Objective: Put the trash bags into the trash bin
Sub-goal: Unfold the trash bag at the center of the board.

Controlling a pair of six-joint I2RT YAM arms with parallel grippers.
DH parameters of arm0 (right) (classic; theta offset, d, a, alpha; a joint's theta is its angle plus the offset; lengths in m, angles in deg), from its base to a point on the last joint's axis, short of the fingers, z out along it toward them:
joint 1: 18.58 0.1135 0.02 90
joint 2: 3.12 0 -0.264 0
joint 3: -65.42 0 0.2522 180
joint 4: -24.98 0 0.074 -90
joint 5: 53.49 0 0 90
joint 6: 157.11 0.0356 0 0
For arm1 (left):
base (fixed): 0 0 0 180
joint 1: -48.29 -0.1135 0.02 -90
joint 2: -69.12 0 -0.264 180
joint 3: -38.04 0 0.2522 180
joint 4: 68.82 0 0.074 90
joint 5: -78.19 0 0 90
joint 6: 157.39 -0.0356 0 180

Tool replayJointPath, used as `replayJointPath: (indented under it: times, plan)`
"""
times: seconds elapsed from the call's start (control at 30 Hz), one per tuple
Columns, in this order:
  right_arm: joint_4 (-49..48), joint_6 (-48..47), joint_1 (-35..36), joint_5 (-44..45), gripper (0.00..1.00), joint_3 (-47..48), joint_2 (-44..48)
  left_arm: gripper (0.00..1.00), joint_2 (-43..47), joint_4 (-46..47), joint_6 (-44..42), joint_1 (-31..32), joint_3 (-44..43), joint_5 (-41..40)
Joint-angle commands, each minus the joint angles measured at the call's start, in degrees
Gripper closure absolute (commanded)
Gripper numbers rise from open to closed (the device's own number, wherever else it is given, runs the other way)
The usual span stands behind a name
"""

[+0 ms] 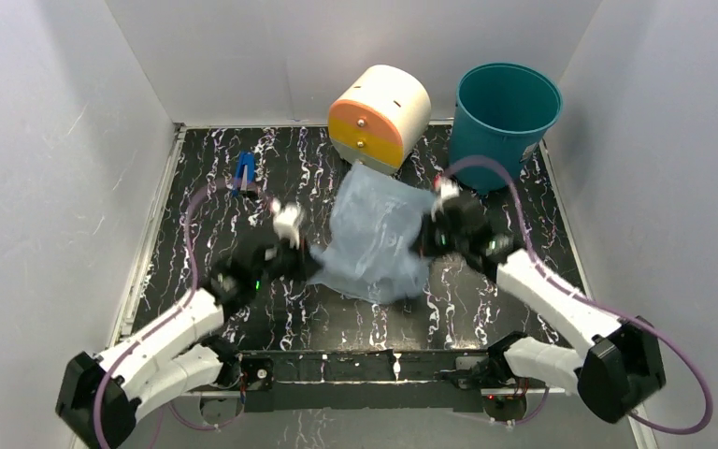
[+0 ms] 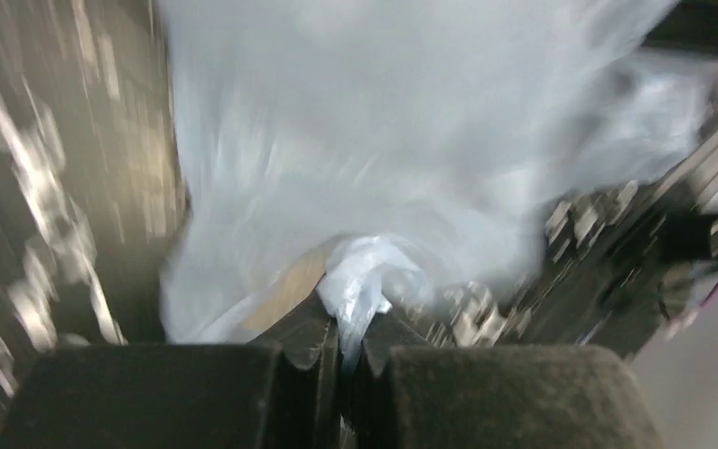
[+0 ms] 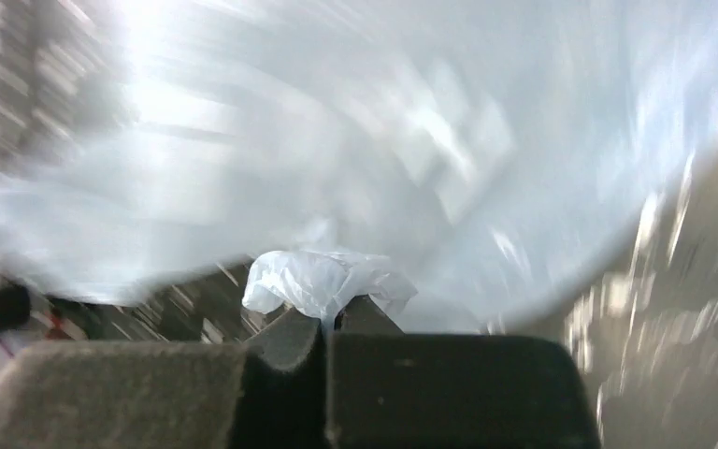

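Step in hand: we judge that we are shaking out the thin, crinkly, translucent light-blue plastic bag (image 1: 374, 238) over the middle of the table, with the film spread between both arms.
Where the bag is: over the middle of the black white-veined table (image 1: 243, 313). Its far corner is just beside the cream-and-orange cylindrical drum (image 1: 380, 117). The bin stands at the far right, apart from the bag. We cannot tell whether the bag's lower edge rests on the table.
Left gripper (image 2: 348, 327): the fingers are pressed together on a bunched wad of the bag's left edge.
Right gripper (image 3: 329, 313): the fingers are likewise pinched tight on a crumpled tuft of the right edge. Both wrist views are smeared.
Left arm pose: it reaches forward and inward from the near-left base, forearm low, wrist at the bag's left side.
Right arm pose: the elbow is at the near right and the forearm slants up and left. Its wrist is near the foot of the bin.
How to bin the bag well later: we should raise both hands together until the film clears the rim. We then swing right, skirting the drum, and bring the hands closer so the bag folds narrower than the mouth.
Release at the bin: we let go only once most of the bag hangs inside.
Risk: the bin looks light, so a knock from the right wrist could tip it.
Also there: a small blue object (image 1: 243, 171) at the far left, well clear of the bag.
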Motion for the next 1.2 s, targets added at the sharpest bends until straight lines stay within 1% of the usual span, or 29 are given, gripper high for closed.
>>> replayJointPath:
  times: [0.0, 0.03, 0.07, 0.1, 0.13, 0.17, 0.2, 0.23, 0.27, 0.33, 0.4, 0.43, 0.47, 0.5, 0.53, 0.57, 0.6, 0.67, 0.73, 0.8, 0.87, 0.9, 0.93, 0.97, 1.0, 1.03, 1.1, 1.13, 1.17]
  plan:
    - [-3.8, -12.9, -0.1, 3.6, 1.0, 42.0, -5.7, 1.0, -10.4, -5.8, -20.1, -0.1, -45.2, -7.4]
    - [-2.4, -14.9, -0.1, 3.8, 1.0, 48.9, -6.9, 1.0, -13.1, -7.9, -23.2, -0.1, -54.3, -6.7]
    - [-3.5, -16.3, 0.0, 3.1, 1.0, 52.5, -6.8, 1.0, -14.8, -8.0, -25.2, -0.1, -61.0, -5.3]
    - [-7.5, -16.8, 0.0, 2.3, 1.0, 53.2, -4.6, 1.0, -15.1, -6.7, -26.8, 0.0, -65.0, -3.7]
    - [-12.3, -17.2, 0.0, 1.1, 1.0, 50.9, -1.7, 1.0, -14.2, -4.5, -27.2, 0.0, -66.5, -2.2]
    - [-17.2, -17.3, 0.0, 0.1, 1.0, 46.5, 1.9, 1.0, -12.2, -1.8, -27.1, 0.0, -65.3, -1.0]
    - [-21.3, -17.1, 0.0, -0.4, 1.0, 40.4, 5.9, 1.0, -9.4, 1.0, -26.7, 0.0, -61.8, -0.3]
    - [-23.1, -16.6, 0.0, 0.1, 1.0, 34.4, 9.4, 1.0, -5.8, 3.9, -25.7, 0.0, -54.8, -0.2]
    - [-22.4, -15.6, 0.0, 1.6, 1.0, 27.7, 12.8, 1.0, -2.4, 5.3, -23.9, 0.0, -47.7, -0.8]
    - [-14.2, -11.0, 0.0, 5.3, 1.0, 15.3, 17.5, 0.99, 4.3, 5.1, -17.4, 0.0, -31.8, -1.8]
    - [-5.5, -1.5, -0.1, 8.0, 1.0, 1.7, 19.5, 0.99, 9.1, 5.9, -5.0, 0.1, -14.0, -0.2]
    - [-2.8, 3.4, -0.1, 7.9, 1.0, -5.2, 19.3, 0.99, 10.4, 9.3, 2.2, 0.3, -4.5, 2.8]
    - [-1.4, 9.0, -0.2, 5.7, 1.0, -9.8, 18.6, 0.99, 11.2, 13.9, 8.5, 1.1, 3.5, 5.0]
    - [-1.7, 11.3, -0.2, 0.8, 1.0, -11.7, 17.8, 0.99, 12.0, 17.4, 13.4, 2.0, 9.1, 3.6]
    - [-4.5, 13.0, -0.1, -2.8, 1.0, -12.4, 17.1, 0.99, 12.8, 17.8, 16.2, 3.1, 11.9, 0.7]
    - [-5.3, 16.0, -0.2, -5.0, 1.0, -10.9, 16.1, 0.99, 13.9, 17.6, 16.3, 4.0, 12.2, -0.8]
    - [-3.8, 15.3, -0.2, -5.2, 1.0, -3.1, 14.3, 0.98, 14.3, 15.7, 14.2, 4.8, 10.0, -2.4]
    - [-0.3, 8.4, 0.0, -3.9, 1.0, 10.7, 9.4, 0.98, 12.9, 10.5, 7.4, 4.9, 0.9, -6.0]
    - [2.8, 1.5, -0.1, 1.8, 1.0, 24.7, 3.9, 0.98, 8.5, 4.0, -1.2, 4.8, -12.1, -9.1]
    - [3.1, -6.4, -0.1, 5.4, 1.0, 38.1, -0.5, 0.98, 2.2, -1.4, -11.9, 4.7, -28.3, -10.3]
    - [-0.6, -11.4, -0.1, 6.5, 1.0, 47.8, -2.6, 0.98, -3.6, -4.9, -18.5, 4.8, -46.6, -8.8]
    - [-3.5, -12.8, -0.1, 5.4, 1.0, 50.2, -2.0, 0.98, -5.3, -4.9, -20.4, 4.8, -52.2, -7.2]
    - [-7.3, -13.8, -0.1, 4.0, 1.0, 50.6, -0.5, 0.97, -6.1, -4.0, -21.6, 4.8, -55.8, -5.6]
    - [-11.1, -13.9, -0.1, 3.0, 1.0, 48.6, 1.8, 0.97, -6.0, -2.4, -22.4, 4.9, -57.1, -4.1]
    - [-14.7, -13.7, -0.1, 2.8, 1.0, 45.4, 4.5, 0.96, -4.9, -1.1, -22.8, 4.9, -56.7, -3.1]
    - [-16.2, -13.3, -0.1, 3.1, 1.0, 40.5, 7.6, 0.96, -3.4, 0.0, -22.7, 4.9, -54.1, -2.6]
    - [-17.2, -11.0, -0.1, 6.0, 1.0, 28.9, 12.7, 0.96, 1.2, 1.0, -20.6, 4.9, -44.4, -3.8]
    - [-13.4, -7.8, -0.1, 9.4, 1.0, 22.6, 14.1, 0.96, 3.5, 0.8, -17.7, 4.9, -37.3, -4.8]
    - [-8.4, -3.6, -0.1, 10.4, 1.0, 15.1, 14.5, 0.96, 6.1, 0.9, -13.7, 4.8, -30.1, -4.9]
